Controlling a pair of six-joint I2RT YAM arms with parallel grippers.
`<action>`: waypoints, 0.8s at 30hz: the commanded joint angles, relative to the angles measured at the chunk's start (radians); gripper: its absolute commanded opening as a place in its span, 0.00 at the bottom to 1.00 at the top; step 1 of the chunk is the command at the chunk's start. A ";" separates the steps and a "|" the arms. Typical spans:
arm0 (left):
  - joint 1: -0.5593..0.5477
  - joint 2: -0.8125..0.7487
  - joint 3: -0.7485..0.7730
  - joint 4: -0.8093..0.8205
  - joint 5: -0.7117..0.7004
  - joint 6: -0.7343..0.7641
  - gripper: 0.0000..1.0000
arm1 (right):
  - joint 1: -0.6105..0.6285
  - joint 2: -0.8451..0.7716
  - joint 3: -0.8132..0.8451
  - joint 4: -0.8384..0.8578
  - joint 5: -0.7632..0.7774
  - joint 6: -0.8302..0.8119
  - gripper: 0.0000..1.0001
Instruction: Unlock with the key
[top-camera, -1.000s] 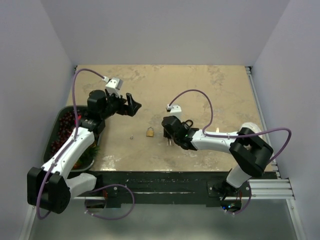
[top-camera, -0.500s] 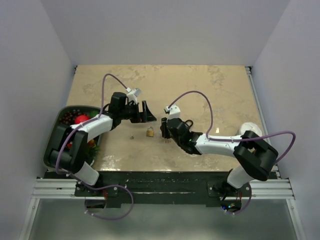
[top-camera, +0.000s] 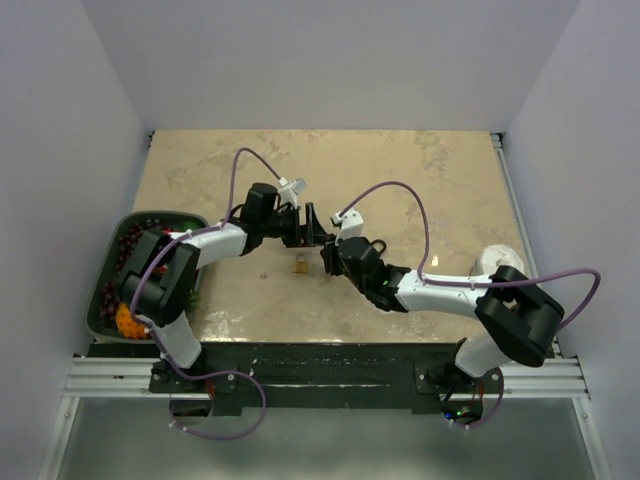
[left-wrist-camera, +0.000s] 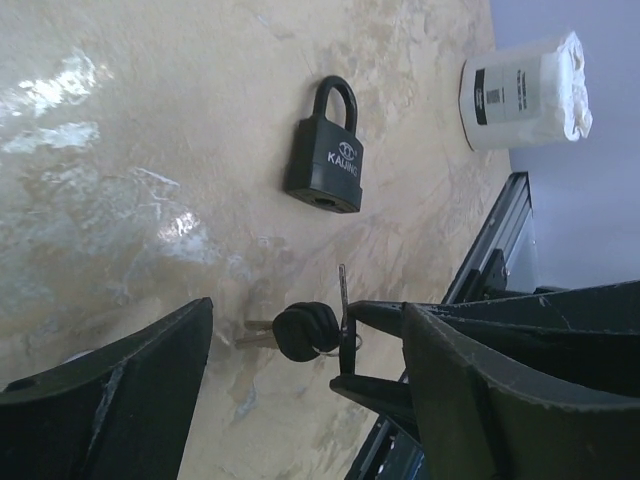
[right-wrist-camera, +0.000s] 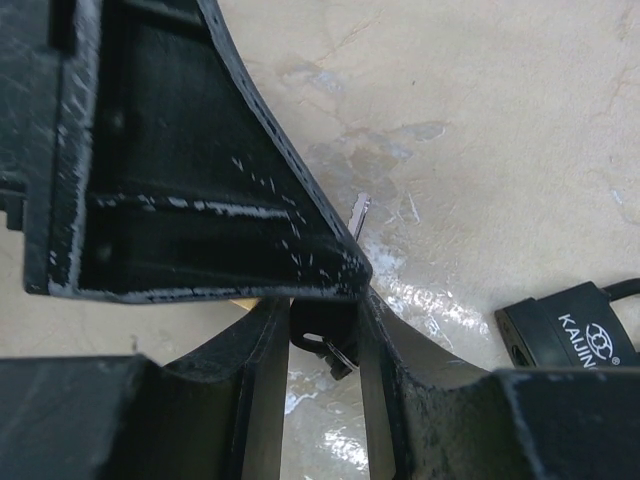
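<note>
Far left, your dark bin (top-camera: 100, 305) of red and orange fruit sat at the left edge of the table (top-camera: 420, 170), hard by the pale wall (top-camera: 60, 150). From there your left arm (top-camera: 210, 243) stretched out over the marbled beige top, glossy enough to throw back the lights in white patches. Your left gripper (top-camera: 315, 230) hung over the middle, jaws spread wide, the key between them! Just below it, toward the arm bases, the padlock (left-wrist-camera: 325, 165) lay flat on the surface, shackle shut, with a tiny speck (top-camera: 263, 272) to its left that you couldn't make out. Next over, your right gripper (right-wrist-camera: 325, 340) was clamped on the key (left-wrist-camera: 305, 332), fingertips (left-wrist-camera: 385, 318) low over the table. The bunch hung just beside the padlock, apart from it, one bare blade showing past the fingertips. Further right a white roll (left-wrist-camera: 525, 90) stood alone, well apart from the lock. Then the metal rail (top-camera: 520, 230) along the table's right edge, and plain pale wall closing the room on that side too.
</note>
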 joint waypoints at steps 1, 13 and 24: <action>-0.023 0.035 0.031 0.052 0.058 -0.026 0.77 | 0.006 -0.049 -0.013 0.048 0.008 -0.022 0.10; -0.069 0.074 -0.012 0.175 0.155 -0.104 0.55 | 0.017 -0.040 -0.022 0.085 0.008 -0.022 0.09; -0.083 0.105 -0.017 0.217 0.181 -0.132 0.32 | 0.035 -0.045 -0.041 0.122 -0.017 -0.040 0.08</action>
